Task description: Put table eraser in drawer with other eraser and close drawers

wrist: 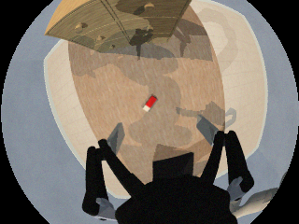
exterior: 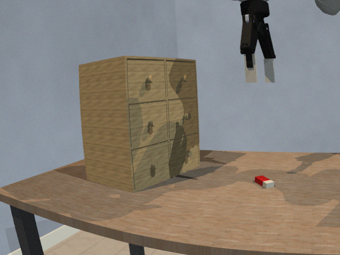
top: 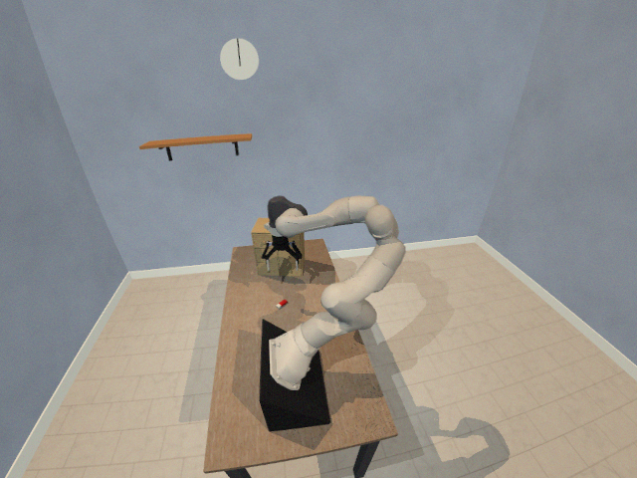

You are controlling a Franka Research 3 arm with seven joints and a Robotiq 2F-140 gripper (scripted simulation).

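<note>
A small wooden chest (top: 260, 232) (exterior: 107, 120) (wrist: 119, 7) with six knobbed drawers, two columns by three rows, stands at the far end of the table; all its drawers look pushed in. A red and white eraser (top: 281, 304) (exterior: 264, 181) (wrist: 149, 104) lies flat on the table in front of the chest. My gripper (top: 282, 264) (exterior: 260, 75) (wrist: 161, 125) is open and empty. It hangs high above the table, in front of the chest's upper drawers and well above the eraser. The drawers' contents are hidden.
The arm's black base block (top: 296, 401) sits on the near half of the wooden table (top: 241, 411) (exterior: 192, 219). A wall shelf (top: 195, 140) and a clock (top: 239, 59) hang on the back wall, far from the table.
</note>
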